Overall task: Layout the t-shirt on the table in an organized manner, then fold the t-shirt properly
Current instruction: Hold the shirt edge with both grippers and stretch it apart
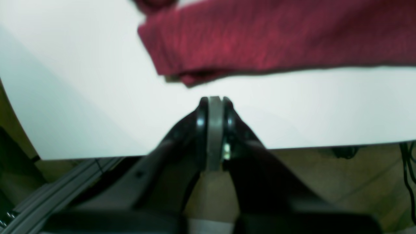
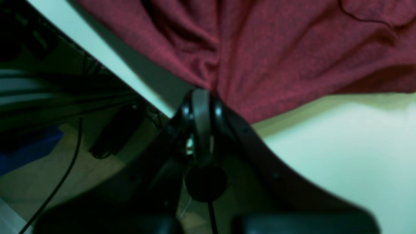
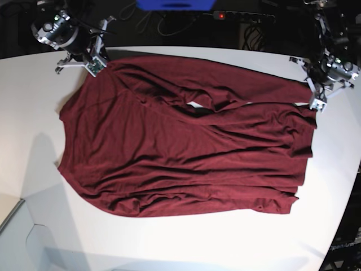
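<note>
The dark maroon t-shirt (image 3: 186, 152) lies spread and wrinkled across the white table (image 3: 169, 243), with a folded ridge along its far part. My right gripper (image 3: 96, 66) is at the shirt's far left corner. In the right wrist view it (image 2: 201, 92) is shut on the t-shirt (image 2: 276, 48), whose folds gather at its tip by the table edge. My left gripper (image 3: 316, 103) is at the shirt's far right corner. In the left wrist view it (image 1: 214, 100) is shut and empty, a short gap from the shirt's corner (image 1: 182, 76).
A black box and a blue object (image 3: 175, 4) lie beyond the table's far edge, among cables. The table edge (image 1: 325, 146) runs just under my left gripper, with floor and cables below it.
</note>
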Available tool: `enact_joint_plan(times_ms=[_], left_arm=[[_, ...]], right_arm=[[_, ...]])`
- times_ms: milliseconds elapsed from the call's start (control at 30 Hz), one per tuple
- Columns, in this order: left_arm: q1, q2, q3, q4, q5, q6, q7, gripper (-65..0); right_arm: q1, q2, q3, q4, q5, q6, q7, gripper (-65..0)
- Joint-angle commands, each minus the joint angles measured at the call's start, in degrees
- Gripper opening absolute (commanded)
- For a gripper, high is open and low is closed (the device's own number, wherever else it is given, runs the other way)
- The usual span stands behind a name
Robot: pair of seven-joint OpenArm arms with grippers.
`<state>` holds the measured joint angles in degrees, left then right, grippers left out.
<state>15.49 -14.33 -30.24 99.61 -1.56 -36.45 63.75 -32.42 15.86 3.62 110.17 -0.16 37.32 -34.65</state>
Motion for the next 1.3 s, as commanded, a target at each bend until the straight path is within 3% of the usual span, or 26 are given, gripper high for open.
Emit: enact_joint_plan(times_ms=[0,500,767,933,1133,1267], left_arm=[[-0.2,-1.2,-0.6,0.5,-0.3,0.0,-0.8,-64.4],[-4.2,-1.5,-2.9,-0.7,-0.8,-0.1,-0.8,-64.4],[-9.8,0.0,-2.7,-12.4,-0.8,-0.1,-0.9,-64.4],[-9.2,-0.2,-2.6,-16.4,-0.3,-0.1,-6.5,-64.4],[-9.2,-0.4,-2.8,-18.2,-0.3,-0.1,-6.6,-64.4],[-9.1,-0.7,-2.9,-18.2,-0.3,-0.1,-6.6,-64.4]], right_arm=[[-0.2,0.5,0.3,0.9,0.6,0.3,1.0,-65.0],[-0.8,0.5,0.0,0.9,0.6,0.3,1.0,-65.0],[-1.9,0.5,0.2,0.9,0.6,0.3,0.9,-65.0],[-2.2,0.5,0.3,0.9,0.6,0.3,0.9,-65.0],[-2.2,0.5,0.3,0.9,0.6,0.3,0.5,-65.0],[-3.0,0.5,0.6,0.9,0.6,0.3,0.8,-59.3]])
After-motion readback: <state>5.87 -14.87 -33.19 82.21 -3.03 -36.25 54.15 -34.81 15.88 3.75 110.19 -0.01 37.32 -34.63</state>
